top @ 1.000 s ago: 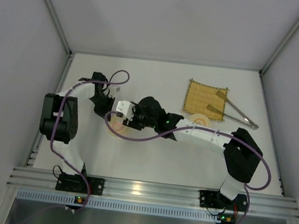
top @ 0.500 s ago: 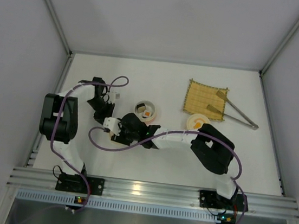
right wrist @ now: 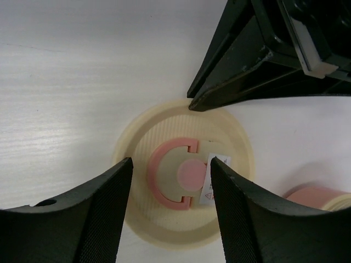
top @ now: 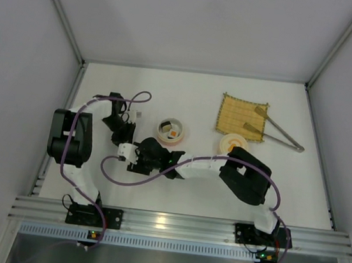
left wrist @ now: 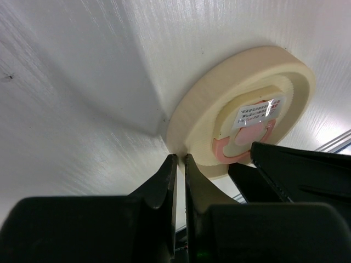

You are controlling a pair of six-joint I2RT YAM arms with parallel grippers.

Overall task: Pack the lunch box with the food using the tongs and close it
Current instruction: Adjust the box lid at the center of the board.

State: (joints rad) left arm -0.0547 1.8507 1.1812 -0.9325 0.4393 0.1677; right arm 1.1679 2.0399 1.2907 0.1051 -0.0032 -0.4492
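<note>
Round lunch box [top: 182, 131] sits open mid-table with two pieces of food inside. Cream lid [right wrist: 184, 189] lies just near-left of it. Right gripper [right wrist: 171, 161] hangs over the lid, jaws wide apart, holding nothing. Left gripper [left wrist: 178, 158] is closed with its tips at the lid's rim; pinching it or not, unclear. Tongs [top: 279, 137] lie across the bamboo mat [top: 236, 113] on the right.

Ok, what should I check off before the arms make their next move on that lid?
1. Right claw open, straddling the round cream lid with a pink latch: ok.
2. Left claw shut, tips at the lid's rim: ok.
3. Lid on the round cream bowl: not ok, lying apart from it.
4. Everything packed: cannot tell; one black-wrapped sushi roll and one orange-topped white piece show in the bowl.
5. Slim silver metal tongs parked on the tan bamboo mat: ok.
</note>
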